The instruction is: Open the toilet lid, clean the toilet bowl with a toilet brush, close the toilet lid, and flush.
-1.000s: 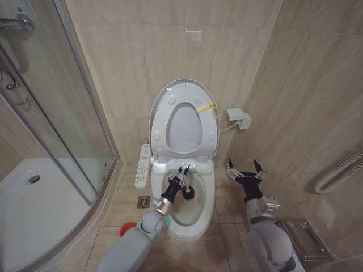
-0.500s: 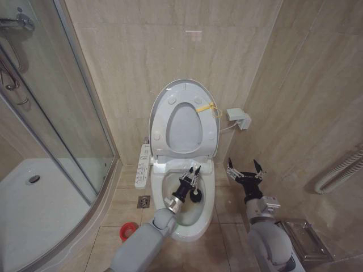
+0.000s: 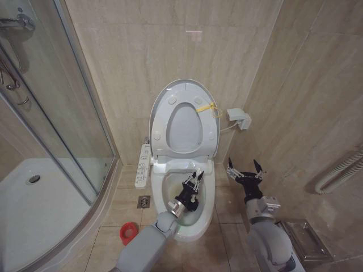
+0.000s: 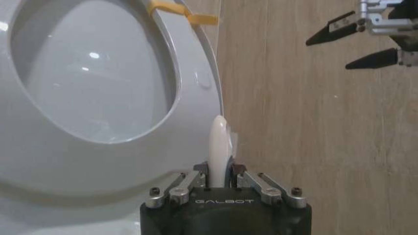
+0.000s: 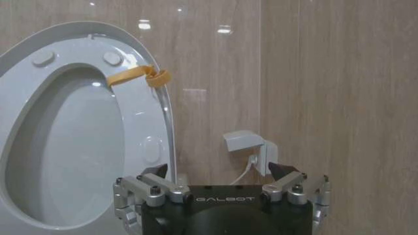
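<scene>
Scrubbing inside the toilet bowl [image 3: 195, 224], the left claw [image 3: 195, 180] is clamping the toilet brush [image 4: 218, 147] while the right claw [image 3: 244, 170] is waiting spread wide at three o'clock, toilet lid [image 3: 184, 88] raised, closing and flushing remaining.

Tiled floor [image 3: 227, 238], lower frame: toilet bowl [image 3: 205, 224] at center; red cup [image 3: 129, 232] and drain [image 3: 143, 202] lower left.

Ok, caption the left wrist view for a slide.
Left gripper shut on the toilet brush handle beside the raised toilet lid; right gripper open against the tiled wall.
</scene>
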